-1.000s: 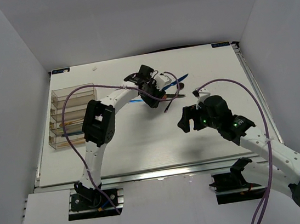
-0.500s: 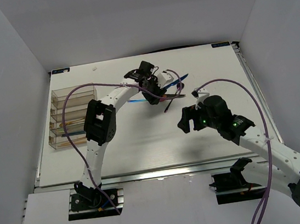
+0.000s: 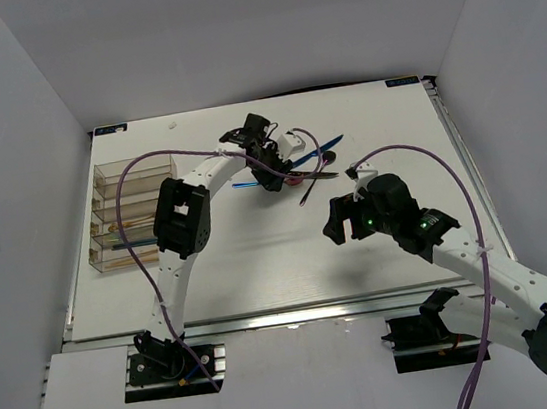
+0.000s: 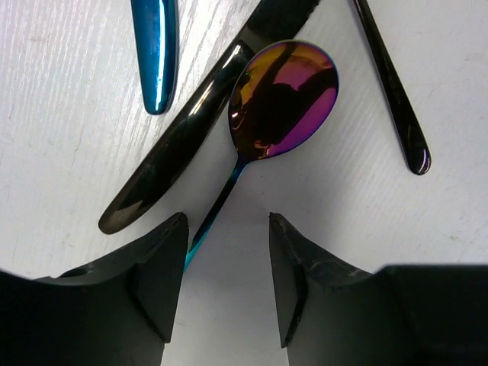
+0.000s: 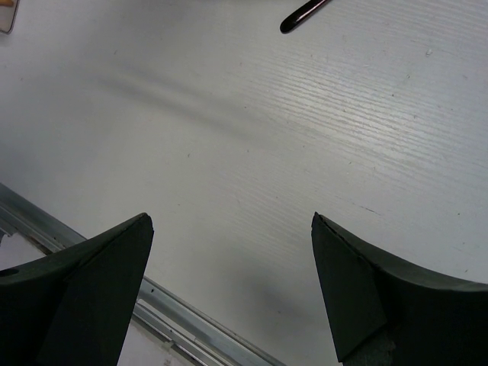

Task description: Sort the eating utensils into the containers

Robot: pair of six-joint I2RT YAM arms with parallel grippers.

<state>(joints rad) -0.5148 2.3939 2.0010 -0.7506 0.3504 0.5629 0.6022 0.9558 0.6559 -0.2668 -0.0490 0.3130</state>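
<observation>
Left fingers (image 4: 156,267) are nudged slightly over the pile, spread astride rainbow spoon (image 4: 282,99) handle on counter (image 3: 260,257), nothing pinched. Right fingers (image 5: 91,259) are spread, empty. Few pieces are seen in organiser (image 3: 128,213); several loose utensils (image 3: 320,158) are left.

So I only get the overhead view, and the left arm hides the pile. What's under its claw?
Observer: A rainbow spoon. Its thin handle runs down between the open fingers of the left claw, not yet gripped.
Visitor: And the right claw, is it holding anything?
Observer: No. It is wide open over bare table, with only a dark utensil tip at the far edge of its view.
</observation>
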